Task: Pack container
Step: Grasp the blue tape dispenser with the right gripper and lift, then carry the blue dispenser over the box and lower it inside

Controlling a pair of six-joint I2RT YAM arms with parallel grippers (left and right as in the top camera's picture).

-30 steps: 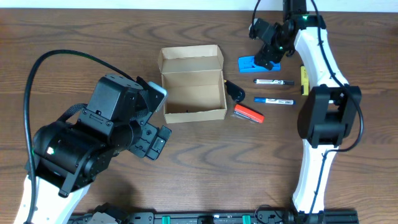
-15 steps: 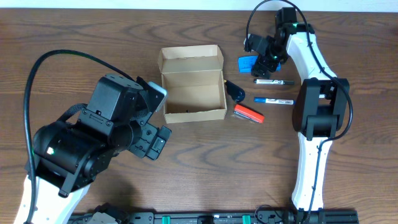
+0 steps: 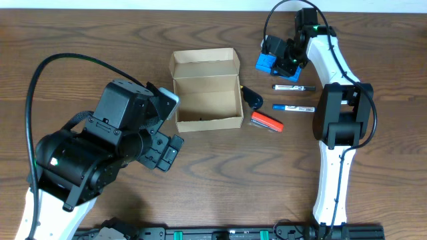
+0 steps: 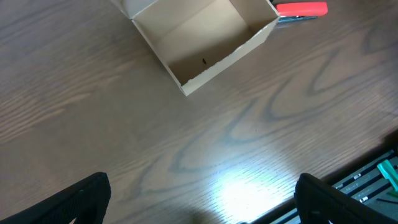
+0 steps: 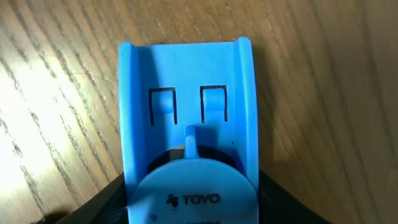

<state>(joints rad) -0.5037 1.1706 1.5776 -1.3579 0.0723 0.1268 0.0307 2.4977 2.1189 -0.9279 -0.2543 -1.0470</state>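
The container (image 3: 207,93), an open tan cardboard box with its flap lid back, stands at the table's middle; nothing but a small dark speck shows in it in the left wrist view (image 4: 205,43). A blue tape dispenser (image 3: 265,62) marked TOYO lies to the box's right. My right gripper (image 3: 277,59) is down on it, and in the right wrist view its black fingers (image 5: 106,202) press both sides of the blue dispenser (image 5: 186,124). My left gripper (image 4: 202,193) hovers open over bare wood in front of the box, with nothing between its fingers.
Right of the box lie two marker pens (image 3: 293,87) (image 3: 293,107), a red stapler-like item (image 3: 267,121) and a small black object (image 3: 251,97). The left arm's bulky body (image 3: 100,153) covers the table's front left. A rail runs along the front edge (image 4: 373,177).
My right gripper has come down onto the blue dispenser and its jaws have closed in against the sides. The left arm has not moved.
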